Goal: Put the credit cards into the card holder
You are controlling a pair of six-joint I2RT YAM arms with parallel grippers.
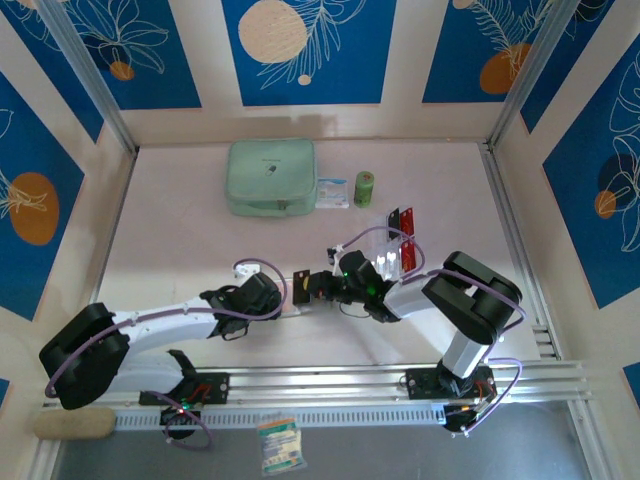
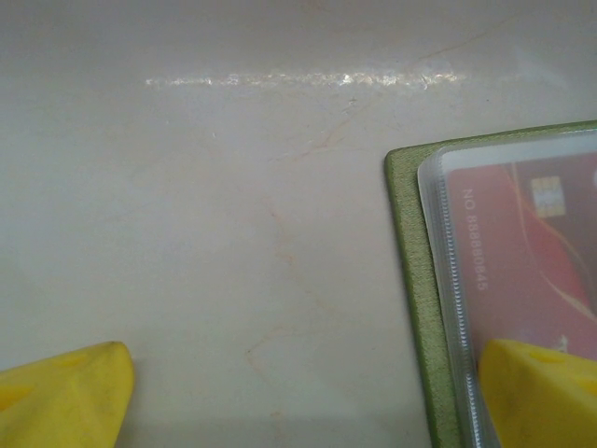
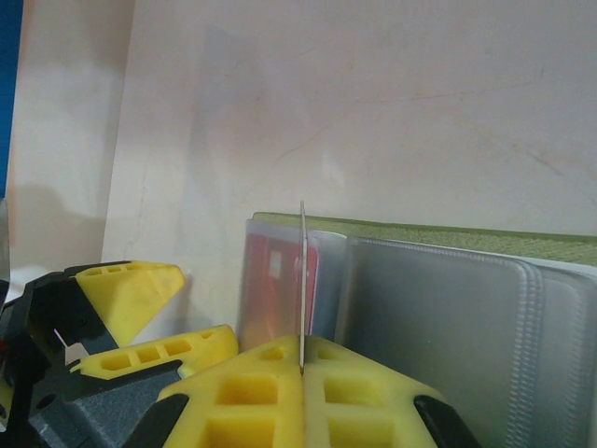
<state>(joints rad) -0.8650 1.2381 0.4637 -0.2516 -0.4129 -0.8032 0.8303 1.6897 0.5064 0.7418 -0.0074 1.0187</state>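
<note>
Over the open card holder [image 3: 438, 235], the right gripper [image 3: 301, 364] pinches a credit card [image 3: 302, 271] edge-on; the left gripper [image 2: 303, 397] stands spread wide.

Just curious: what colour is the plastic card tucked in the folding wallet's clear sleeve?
Red plastic card, clearest in the left wrist view.
</note>
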